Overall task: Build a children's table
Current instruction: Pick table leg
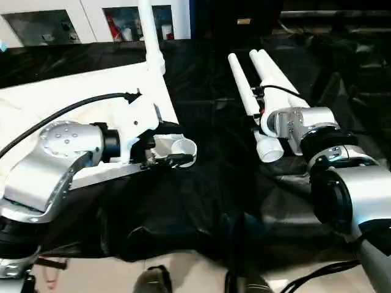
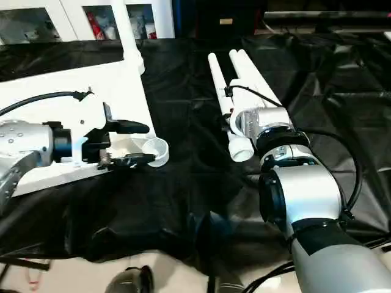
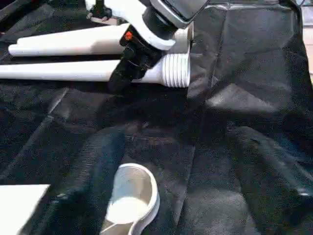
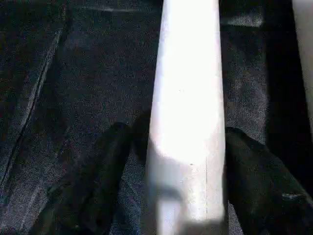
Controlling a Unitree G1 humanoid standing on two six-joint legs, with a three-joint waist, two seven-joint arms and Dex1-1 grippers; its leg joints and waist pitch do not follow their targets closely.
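left eye view: the tabletop (image 1: 73, 91) lies upside down at 9 o'clock, its empty corner socket (image 1: 183, 148) between the spread fingers of the left gripper (image 1: 174, 143). loose legs (image 1: 259, 79) lie at 1 o'clock.

left wrist view: steady the socket first.

right wrist view: the right gripper (image 4: 188, 191) straddles one leg (image 4: 188, 98), fingers (image 4: 98, 186) either side; whether they pinch it, i cannot tell. center before lifting.
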